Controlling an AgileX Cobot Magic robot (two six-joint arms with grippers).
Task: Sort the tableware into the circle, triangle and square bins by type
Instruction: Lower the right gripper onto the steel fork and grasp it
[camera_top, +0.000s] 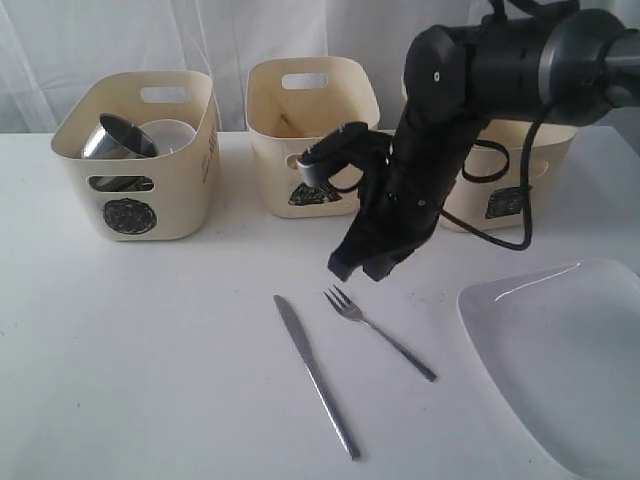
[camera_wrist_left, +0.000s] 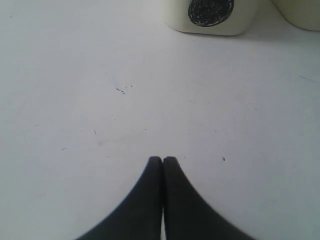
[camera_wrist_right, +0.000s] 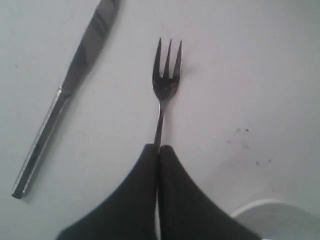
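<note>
Steel fork (camera_wrist_right: 167, 89) and knife (camera_wrist_right: 70, 85) lie on the tabletop (camera_top: 150, 350). I see my right gripper (camera_wrist_right: 159, 148) pressed together over the fork, empty. My left gripper (camera_wrist_left: 162, 160) is pressed together too.

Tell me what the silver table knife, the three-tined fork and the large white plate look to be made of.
Silver table knife: polished metal, probably stainless steel; its blade mirrors light and dark bands.
Three-tined fork: same bright metal, with glints along the handle.
Large white rounded-square plate: glazed ceramic or perhaps melamine; glossy streaks run near its rim.
</note>
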